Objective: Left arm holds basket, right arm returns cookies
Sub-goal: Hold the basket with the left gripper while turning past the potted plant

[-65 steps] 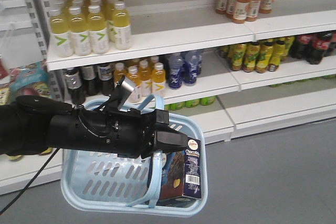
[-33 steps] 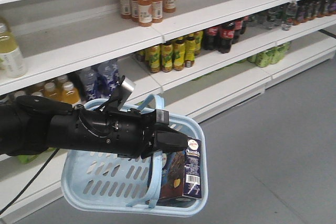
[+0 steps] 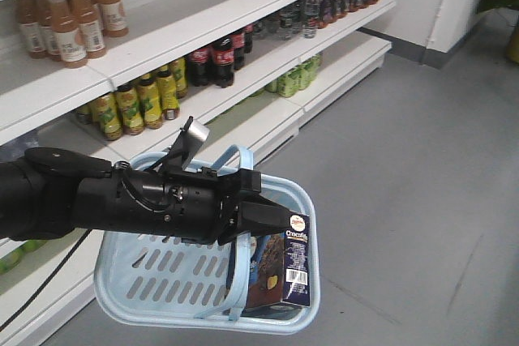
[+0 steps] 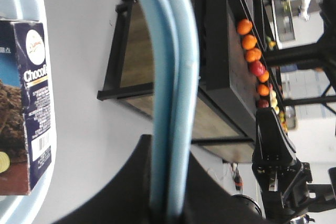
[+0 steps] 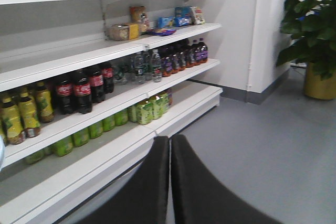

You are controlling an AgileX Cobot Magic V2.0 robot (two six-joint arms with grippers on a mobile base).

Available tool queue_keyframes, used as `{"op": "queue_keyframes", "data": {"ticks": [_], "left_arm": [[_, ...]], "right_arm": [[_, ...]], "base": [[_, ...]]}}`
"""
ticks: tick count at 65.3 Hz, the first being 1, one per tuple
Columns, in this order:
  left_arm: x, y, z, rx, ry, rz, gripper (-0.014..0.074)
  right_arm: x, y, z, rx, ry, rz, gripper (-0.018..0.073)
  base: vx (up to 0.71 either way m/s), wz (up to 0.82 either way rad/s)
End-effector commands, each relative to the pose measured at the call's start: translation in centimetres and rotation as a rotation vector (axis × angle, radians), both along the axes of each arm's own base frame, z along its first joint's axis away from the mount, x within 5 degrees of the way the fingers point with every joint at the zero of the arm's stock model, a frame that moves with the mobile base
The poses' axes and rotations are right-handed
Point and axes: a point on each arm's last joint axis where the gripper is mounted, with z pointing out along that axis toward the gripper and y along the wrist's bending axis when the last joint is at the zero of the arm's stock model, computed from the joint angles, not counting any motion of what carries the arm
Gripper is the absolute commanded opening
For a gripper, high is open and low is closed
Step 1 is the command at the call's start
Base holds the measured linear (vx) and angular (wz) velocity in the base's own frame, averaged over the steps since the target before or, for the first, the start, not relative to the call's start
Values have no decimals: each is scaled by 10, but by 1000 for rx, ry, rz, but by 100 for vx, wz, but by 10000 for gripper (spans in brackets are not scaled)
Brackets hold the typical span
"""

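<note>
The left pincer (image 3: 259,218) is closed tight on the basket's two swing handles (image 3: 238,158). The handles are gathered together and pass between its black jaws. In the left wrist view the pale blue bars lie side by side in that grip. Behind the pincer, the left arm (image 3: 97,200) reaches in level from the left edge of the scene. It is bulky and black with loose cables, and a small silver camera block (image 3: 195,131) tilts up on top of it.

The basket (image 3: 130,301) hangs from the held handles above the grey floor (image 3: 405,200), its slotted bottom tipped toward the camera. The cookies (image 3: 289,269) stand on end inside it, in the near right corner against the right wall, with the barcode side facing out.

The right pincer (image 5: 169,182) points at the shelves (image 5: 105,59). Its two black fingers are pressed together along a thin seam, with nothing between them. Drink bottles (image 5: 79,90) line the shelves, which run along the left and end at a white wall; a potted plant (image 5: 310,24) stands at the far right.
</note>
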Motion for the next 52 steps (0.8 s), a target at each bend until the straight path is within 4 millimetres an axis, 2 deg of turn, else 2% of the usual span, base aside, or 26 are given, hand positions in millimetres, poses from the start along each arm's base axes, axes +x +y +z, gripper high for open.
{"op": "queue_keyframes", "data": {"ticks": [1, 52], "left_arm": [[-5, -2, 31, -107, -54, -20, -6], [-5, -2, 31, -107, -54, -20, -6]], "right_arm": [[-1, 0, 6, -13, -74, -4, -8], [-1, 0, 6, -13, -74, -4, -8]], "base": [[14, -54], [14, -54]]}}
